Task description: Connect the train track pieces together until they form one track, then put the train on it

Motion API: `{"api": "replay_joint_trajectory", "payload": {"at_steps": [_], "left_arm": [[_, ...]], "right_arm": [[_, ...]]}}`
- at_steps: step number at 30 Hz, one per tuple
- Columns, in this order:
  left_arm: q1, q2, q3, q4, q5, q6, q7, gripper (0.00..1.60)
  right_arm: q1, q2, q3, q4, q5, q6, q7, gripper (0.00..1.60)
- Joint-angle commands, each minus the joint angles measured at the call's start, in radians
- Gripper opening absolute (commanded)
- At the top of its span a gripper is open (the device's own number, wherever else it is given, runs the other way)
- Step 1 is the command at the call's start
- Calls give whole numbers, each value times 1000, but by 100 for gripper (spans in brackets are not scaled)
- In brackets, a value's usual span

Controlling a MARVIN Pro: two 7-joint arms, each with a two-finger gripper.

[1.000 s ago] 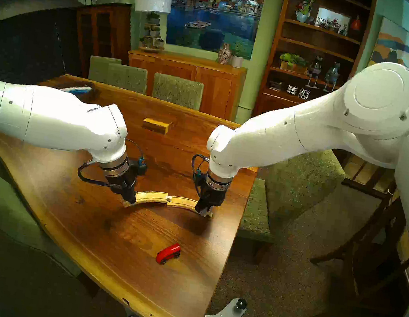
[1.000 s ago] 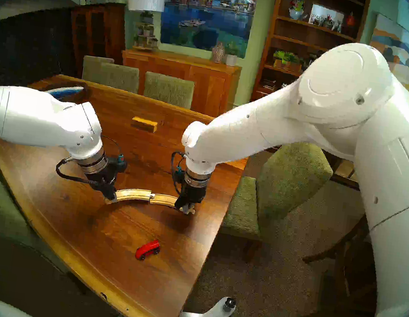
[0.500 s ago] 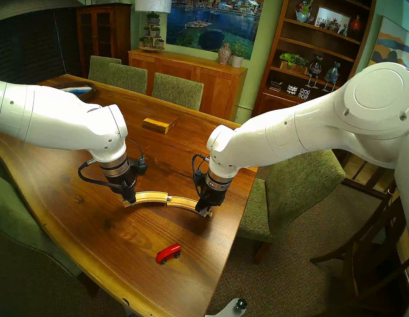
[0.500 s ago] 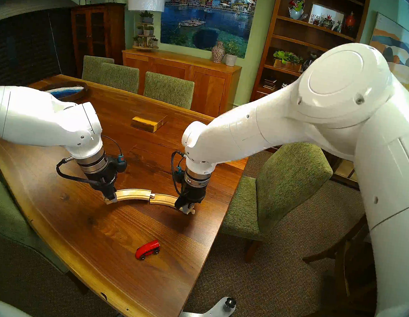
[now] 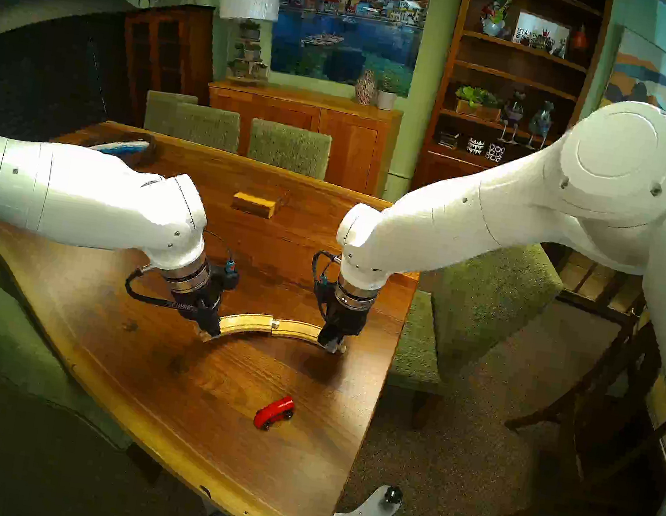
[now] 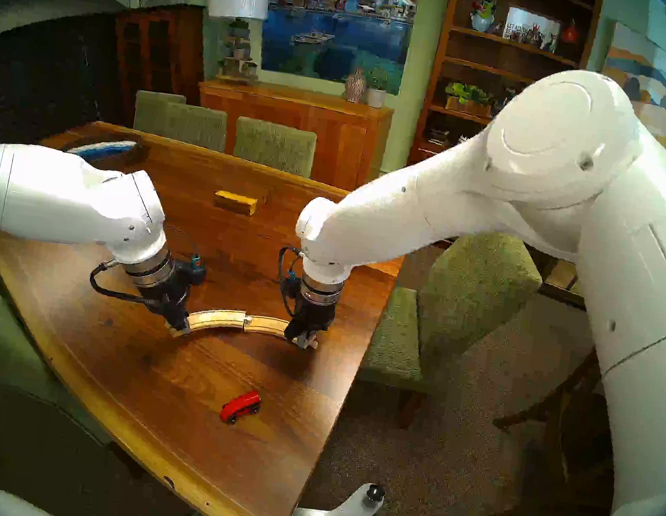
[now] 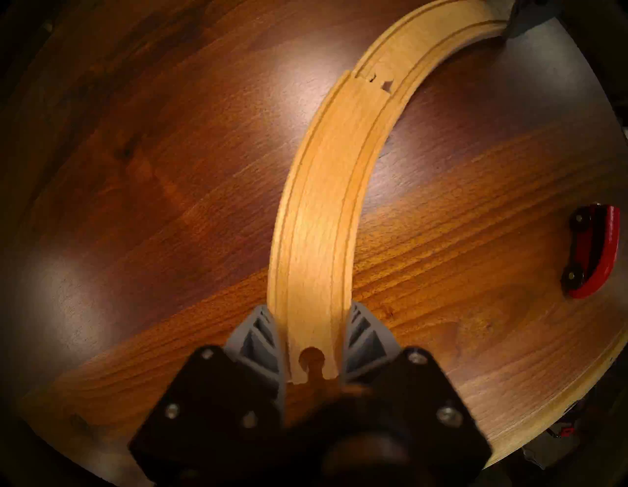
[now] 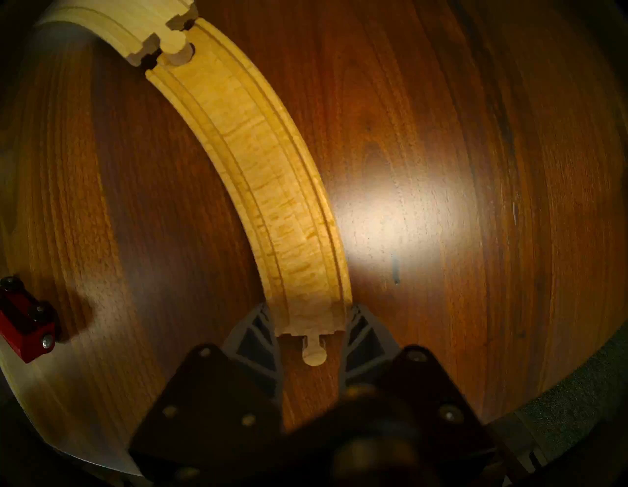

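Left tool clamped on socket end of left track piece; right tool clamped on peg end of right track piece. Peg partly seated at joint. Train on surface, well apart.

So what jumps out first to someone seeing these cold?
The two pale curved track pieces, left and right, meet mid-table in one arc, the peg at the joint looking only partly seated. The left gripper and right gripper each clamp an outer end. The red train sits alone near the table's front edge.
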Motion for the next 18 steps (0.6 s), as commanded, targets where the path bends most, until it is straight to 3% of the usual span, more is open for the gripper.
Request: {"api": "replay_joint_trajectory", "payload": {"at_steps": [1,18], "left_arm": [[-23,-2,-18,3,-2,1,1,0],[-3,-12,-24,21,-20,-2,16,0]], "right_arm": [[-1,-1,-1,-1,1,2,-2,0],[-1,-1,-1,-1,1,2,-3,0]]}}
